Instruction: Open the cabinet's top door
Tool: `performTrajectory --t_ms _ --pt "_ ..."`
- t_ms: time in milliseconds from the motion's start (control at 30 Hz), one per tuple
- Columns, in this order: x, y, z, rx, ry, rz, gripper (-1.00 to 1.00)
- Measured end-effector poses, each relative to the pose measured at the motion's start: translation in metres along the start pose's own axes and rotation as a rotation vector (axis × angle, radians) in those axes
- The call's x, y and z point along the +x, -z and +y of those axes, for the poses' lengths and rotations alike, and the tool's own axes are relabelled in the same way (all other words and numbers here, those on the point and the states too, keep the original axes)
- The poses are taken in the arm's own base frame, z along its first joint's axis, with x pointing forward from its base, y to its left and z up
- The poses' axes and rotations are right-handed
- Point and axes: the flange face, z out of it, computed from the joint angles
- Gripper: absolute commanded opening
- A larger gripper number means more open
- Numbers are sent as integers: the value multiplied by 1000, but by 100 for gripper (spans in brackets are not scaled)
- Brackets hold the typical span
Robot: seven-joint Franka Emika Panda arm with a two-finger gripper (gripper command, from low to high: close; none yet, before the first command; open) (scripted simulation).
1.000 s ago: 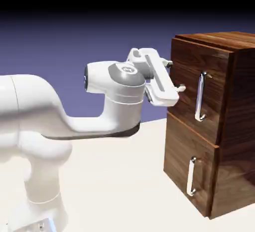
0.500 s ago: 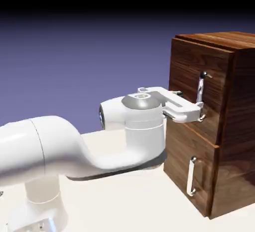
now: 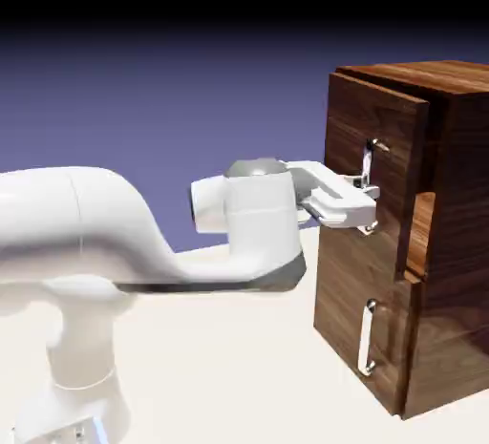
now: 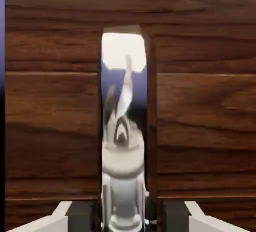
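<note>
Silver handle (image 4: 122, 141) stands in middle of our near view, gripper (image 3: 361, 205) clamped on it. Beyond handle we see top door (image 3: 368, 179) ajar, its edge standing proud of cabinet (image 3: 449, 242), gap showing inside.

1. Your white arm (image 3: 143, 242) rises from the lower left of the exterior view, bends low, and reaches level toward the right.
2. Your wrist sits upright, with the hand stretched out sideways from it.
3. Your gripper (image 3: 365, 205) points level to the right, jaws on either side of the handle.
4. In the hand view your fingertips (image 4: 60, 216) show at the bottom edge, either side of the middle.
</note>
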Motion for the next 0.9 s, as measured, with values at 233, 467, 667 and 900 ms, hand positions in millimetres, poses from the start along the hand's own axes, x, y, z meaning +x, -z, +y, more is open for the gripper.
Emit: performTrajectory --t_ms 233,467,667,900 --pt "18 35 18 111 0 -111 -100" --pt "41 67 41 230 1 -230 -100" --pt "61 87 61 318 1 -317 -100" --pt "84 105 84 413 1 -413 -100"
